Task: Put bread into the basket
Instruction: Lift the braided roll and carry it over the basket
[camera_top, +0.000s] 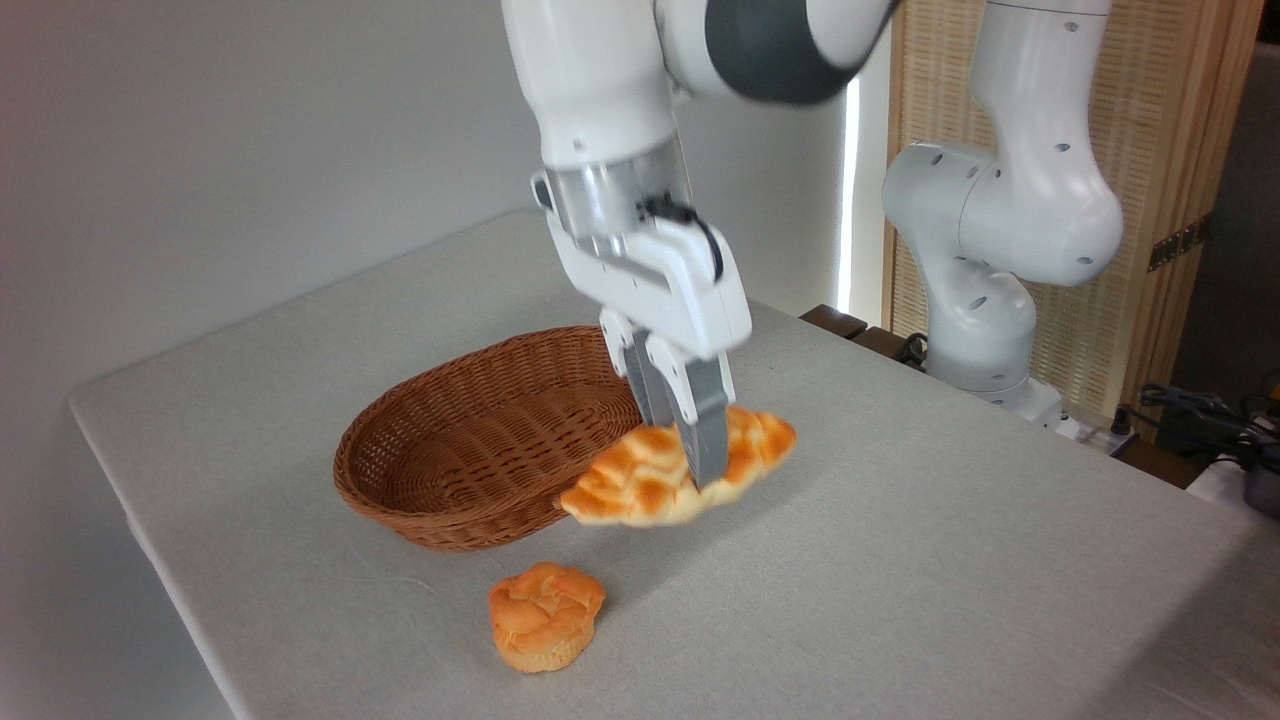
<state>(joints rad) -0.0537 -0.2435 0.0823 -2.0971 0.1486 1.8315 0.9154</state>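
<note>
Nearest, bun (546, 617); behind it, tool (690, 455) clamps bread (640, 482) beside basket (470, 450).

The claw (690, 440) grips the bread (640, 480) beside the basket (470, 440).

gripper (690, 440): above the table (900, 560), fingers pointing down, clamped across the bread (650, 480) near its middle
bread: held off the table, one end out to the gripper's left, the other to its right
basket (480, 445): left of the gripper, on the table; the bread's left end overlaps its near right rim
bun (546, 615): in front of the gripper, slightly left, on the table, apart from basket and bread
</note>
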